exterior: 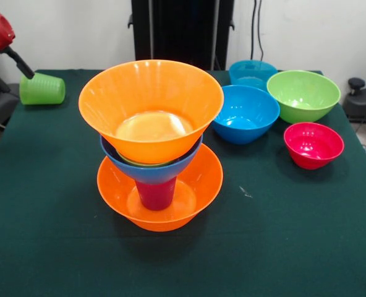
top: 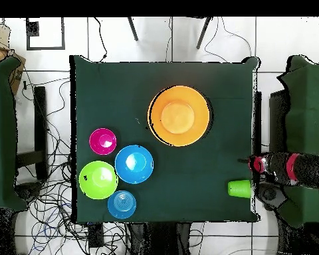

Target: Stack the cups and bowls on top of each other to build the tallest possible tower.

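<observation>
Gripper (top: 250,161) state we couldn't tell; we judged the toppled green cup (exterior: 42,89) light, slick, thin-walled, best pinched across its rim, tower (exterior: 152,145) wobbly.

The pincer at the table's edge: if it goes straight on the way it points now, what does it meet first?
Probably the light green cup, lying on its side. The black tip of the pincer slants down toward it and ends right beside it. Whether they already touch is unclear in both views.

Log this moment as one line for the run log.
tower: orange bowl, purple-magenta cup, blue bowl, orange bowl on top | light green cup: on its side at table edge | hand: unclear | loose bowls: four
</observation>
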Robot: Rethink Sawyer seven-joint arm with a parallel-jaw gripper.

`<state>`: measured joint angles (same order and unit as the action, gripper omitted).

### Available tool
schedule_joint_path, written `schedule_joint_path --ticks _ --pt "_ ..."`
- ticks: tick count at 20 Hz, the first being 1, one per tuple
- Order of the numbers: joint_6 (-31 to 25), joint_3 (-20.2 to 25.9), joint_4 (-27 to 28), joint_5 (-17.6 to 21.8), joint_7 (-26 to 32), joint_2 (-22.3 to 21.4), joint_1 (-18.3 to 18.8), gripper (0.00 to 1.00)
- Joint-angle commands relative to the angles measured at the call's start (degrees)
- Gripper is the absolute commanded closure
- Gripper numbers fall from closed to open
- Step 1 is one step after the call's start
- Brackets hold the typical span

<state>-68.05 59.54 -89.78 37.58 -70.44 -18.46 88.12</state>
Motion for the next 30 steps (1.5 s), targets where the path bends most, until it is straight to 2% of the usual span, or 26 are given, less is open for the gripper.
schedule_joint_path --ticks 1,14,30 --pt "-1.51 -5.67 2.64 6.29 20.91 1.39 -1.32 0.0" --pt "-1.99 -5.91 4.89 7.46 22.97 3.35 -1.01 0.0" --pt "-1.17 -6.59 4.68 8.28 23.95 4.46 0.37 0.0"
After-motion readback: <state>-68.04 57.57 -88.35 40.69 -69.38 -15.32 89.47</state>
